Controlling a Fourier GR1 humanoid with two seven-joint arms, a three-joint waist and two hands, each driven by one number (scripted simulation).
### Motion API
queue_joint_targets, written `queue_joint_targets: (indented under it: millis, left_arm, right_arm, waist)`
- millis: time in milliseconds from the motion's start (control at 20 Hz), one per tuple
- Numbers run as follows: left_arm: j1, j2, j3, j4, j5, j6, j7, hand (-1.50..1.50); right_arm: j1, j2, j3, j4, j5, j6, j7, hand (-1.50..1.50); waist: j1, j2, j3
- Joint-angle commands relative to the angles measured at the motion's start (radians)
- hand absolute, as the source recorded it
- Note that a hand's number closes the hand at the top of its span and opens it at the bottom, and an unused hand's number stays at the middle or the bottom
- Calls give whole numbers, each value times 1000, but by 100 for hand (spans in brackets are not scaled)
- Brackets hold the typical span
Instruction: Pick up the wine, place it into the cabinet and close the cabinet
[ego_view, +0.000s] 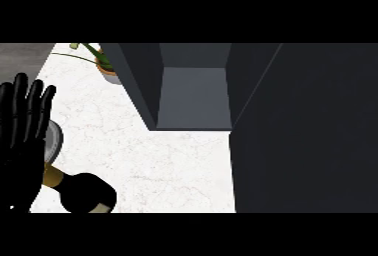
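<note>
Resting at the left edge of the frame, the robot's left hand (26, 125) is held flat with its fingers straight, spread slightly and pointing up; it holds nothing. Just below and to the right of it, in the lower left corner, is the wine bottle (88, 193): a black body with a gold-wrapped neck that runs up and left until the hand covers it. Whether the bottle stands or lies on its side cannot be told from this steep angle. Behind the hand a grey round dish (54, 142) shows only as a curved sliver, near the bottle's neck. All of this sits on a white marbled tabletop (170, 165). In the upper left a potted plant (108, 71) with long green leaves stands just beside the cabinet's left wall. The cabinet (193, 95) is open, its grey inside visible in the upper middle of the frame, well apart from the bottle. A broad dark panel, apparently the cabinet door (306, 130), fills the right side.
</note>
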Motion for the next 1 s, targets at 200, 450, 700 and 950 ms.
queue_joint_targets:
  millis: [200,450,700,950]
  left_arm:
    - [147,89,-135,-108,337,-329,95,-150]
    - [306,105,-253,-160,615,-381,283,-150]
    - [446,246,-114,-366,875,-377,386,-150]
    - [488,248,-124,-472,901,-335,426,-150]
  right_arm:
    - [78,-15,-18,-51,-79,57,-10,-150]
    - [146,-43,112,-116,-166,165,123,-150]
    - [186,-67,110,-269,-219,158,237,-150]
    - [190,-97,57,-323,-290,163,293,-150]
  waist:
    - [7,-8,28]
    - [12,-10,28]
    - [12,-4,28]
    - [18,-4,29]
